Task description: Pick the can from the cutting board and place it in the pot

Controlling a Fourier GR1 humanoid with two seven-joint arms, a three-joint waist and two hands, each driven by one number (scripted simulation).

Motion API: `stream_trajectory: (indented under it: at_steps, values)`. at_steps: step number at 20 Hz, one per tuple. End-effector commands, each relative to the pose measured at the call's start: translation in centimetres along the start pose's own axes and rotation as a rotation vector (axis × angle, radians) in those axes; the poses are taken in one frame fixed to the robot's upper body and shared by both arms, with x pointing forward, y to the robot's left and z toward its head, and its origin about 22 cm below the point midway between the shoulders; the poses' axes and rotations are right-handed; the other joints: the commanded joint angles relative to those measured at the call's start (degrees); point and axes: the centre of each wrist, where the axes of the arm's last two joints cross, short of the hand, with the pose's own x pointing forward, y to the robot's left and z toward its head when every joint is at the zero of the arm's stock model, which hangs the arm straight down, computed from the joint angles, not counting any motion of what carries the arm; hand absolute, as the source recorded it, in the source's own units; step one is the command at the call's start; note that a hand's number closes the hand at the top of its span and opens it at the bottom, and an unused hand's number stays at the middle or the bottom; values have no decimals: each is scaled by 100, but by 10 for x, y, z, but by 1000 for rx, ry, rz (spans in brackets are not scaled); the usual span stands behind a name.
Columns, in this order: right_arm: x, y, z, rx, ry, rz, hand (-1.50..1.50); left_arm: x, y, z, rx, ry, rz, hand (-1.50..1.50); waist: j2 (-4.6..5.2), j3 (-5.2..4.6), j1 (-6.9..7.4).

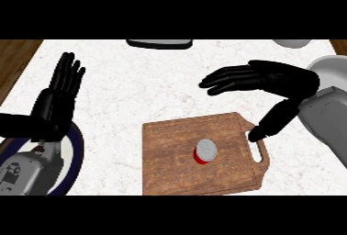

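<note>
only one cam here, head view, looking steeply down at the counter from close up. forearms come in from the side edges, cutting board sits low-center. no 2nd view to overlap w/.

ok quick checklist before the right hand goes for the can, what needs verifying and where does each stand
1. Can stands upright on the cutting board: ok.
2. Right hand open, ready to grasp: ok, fingers spread, holding nothing.
3. Right hand lined up over the can: not ok, it sits above and right of the board, thumb near the handle end.
4. Space around the can free: ok, nothing else is on the board.
5. Left hand out of the way: ok, resting open at the left edge, fingers up.
6. Pot open and reachable: cannot tell, only part of it shows behind the right forearm.
</note>
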Motion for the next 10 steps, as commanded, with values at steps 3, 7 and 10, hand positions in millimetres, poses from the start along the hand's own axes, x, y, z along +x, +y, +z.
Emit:
stream_trajectory:
  at_steps: [3, 7, 10]
  values:
    - [0, -10, -21, 340, -37, 111, -150, 1, 6, -13, 12, 0, -11, 0, -75, -19, -106]
    - [-25, 21, -19, 384, -67, 136, -150, -9, 19, -16, 41, 12, -4, 0, -94, -21, -235]
    - [-26, 16, -40, 453, 6, 181, -150, 0, 15, -14, 29, 33, -4, 0, -147, -22, -223]
